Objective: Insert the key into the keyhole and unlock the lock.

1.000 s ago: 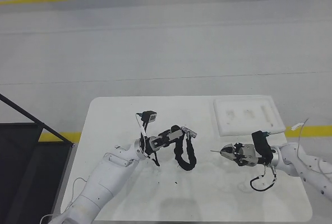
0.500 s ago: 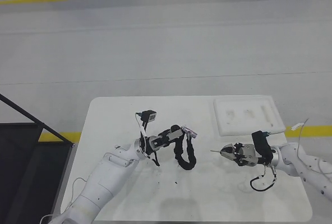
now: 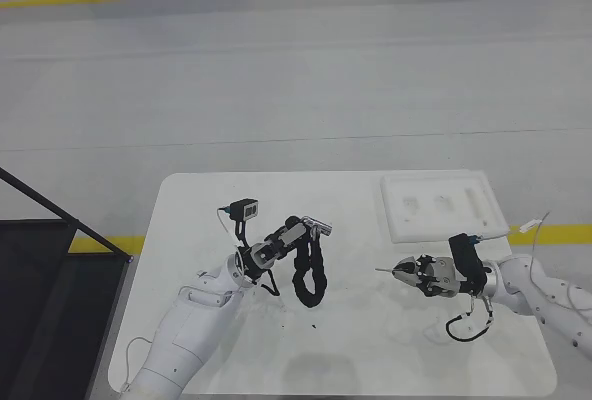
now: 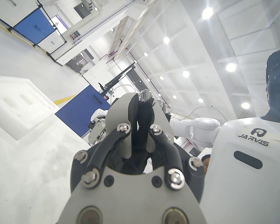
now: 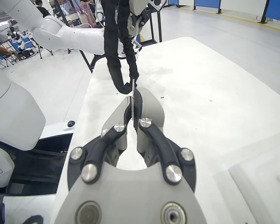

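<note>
Since a second ago my left arm has carried the lock a little farther from the foam tray. The black loop hanging below it has shifted the same way. My right arm has kept its place.

My left gripper is raised over the table, well apart from the tray on its right side. Its fingers are pinched on the lock's black sleeved cable, just below the metal head, which pokes out past the fingertips. The rest of the cable hangs down in a long loop. I cannot tell whether its lowest bend touches the table.

My right gripper sits near the tray, just on the robot's side of the tray's front edge. Its fingers are pressed together on the key, a thin metal blade gripped edge-on between the ribbed pads. The blade sticks out past the fingertips and points away from the tray, toward the hanging loop. In the top view there is bare table between the key's tip and the lock, so the two are apart.
</note>
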Controlling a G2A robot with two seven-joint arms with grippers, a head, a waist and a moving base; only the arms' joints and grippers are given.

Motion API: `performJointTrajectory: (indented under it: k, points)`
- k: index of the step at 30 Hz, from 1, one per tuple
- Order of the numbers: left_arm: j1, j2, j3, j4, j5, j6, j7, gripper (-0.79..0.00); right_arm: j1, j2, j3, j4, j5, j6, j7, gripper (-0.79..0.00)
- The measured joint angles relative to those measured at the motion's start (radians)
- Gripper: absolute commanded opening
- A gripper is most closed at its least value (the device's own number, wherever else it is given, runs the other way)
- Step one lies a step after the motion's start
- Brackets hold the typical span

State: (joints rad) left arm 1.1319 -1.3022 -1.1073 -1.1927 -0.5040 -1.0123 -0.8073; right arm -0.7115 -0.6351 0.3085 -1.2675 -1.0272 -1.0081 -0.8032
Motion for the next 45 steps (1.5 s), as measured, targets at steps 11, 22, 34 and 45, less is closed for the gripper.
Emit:
performJointTrajectory:
  k: [11, 22, 34, 45]
  points:
    - [-0.013, -0.025, -0.002, 0.037, 0.033, 0.000, 0.001, -0.785, -0.021, -0.023, 0.070, -0.108, 0.120, -0.005, 0.114, -0.785]
    - [-0.013, -0.025, -0.002, 0.037, 0.033, 0.000, 0.001, -0.785, -0.009, -0.038, 0.002, -0.181, 0.359, -0.004, 0.159, -0.785]
    - [-0.013, -0.025, -0.002, 0.037, 0.033, 0.000, 0.001, -0.785, -0.032, -0.043, -0.002, -0.197, 0.399, -0.004, 0.160, -0.785]
    - [-0.013, -0.025, -0.002, 0.037, 0.033, 0.000, 0.001, -0.785, -0.030, -0.093, 0.004, -0.153, 0.750, -0.004, 0.369, -0.785]
